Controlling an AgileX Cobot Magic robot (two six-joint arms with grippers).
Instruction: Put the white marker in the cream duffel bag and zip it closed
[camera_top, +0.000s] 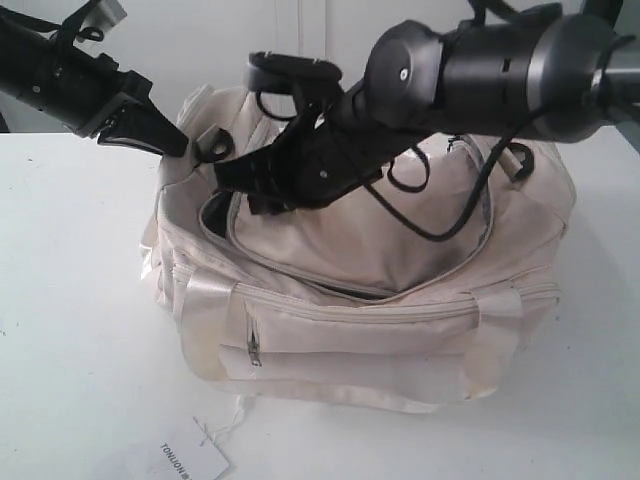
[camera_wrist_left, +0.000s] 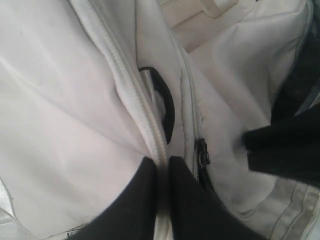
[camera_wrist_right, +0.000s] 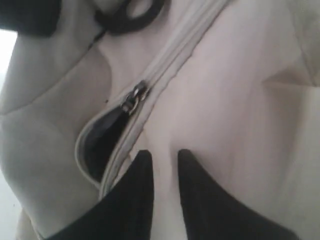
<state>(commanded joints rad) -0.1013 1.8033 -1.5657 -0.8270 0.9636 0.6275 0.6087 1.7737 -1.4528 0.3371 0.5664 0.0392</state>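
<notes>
The cream duffel bag (camera_top: 380, 320) lies in the middle of the white table. Its curved top zipper is partly undone, and black lining shows in the gap (camera_wrist_right: 100, 145) beside the slider (camera_wrist_right: 135, 97). My left gripper (camera_top: 183, 150) is at the bag's left end, shut on the cream zipper tape (camera_wrist_left: 162, 165). My right gripper (camera_top: 232, 185) reaches across to the bag's top left. Its fingers (camera_wrist_right: 142, 162) stand a narrow gap apart over smooth cream fabric, a little short of the slider. The white marker is not in view.
A white paper hang tag (camera_top: 190, 460) on a string lies on the table in front of the bag. The front pocket's zipper pull (camera_top: 255, 350) hangs shut. A black loop (camera_wrist_left: 165, 100) lies beside the zipper tape. The right arm's cables trail over the bag's top.
</notes>
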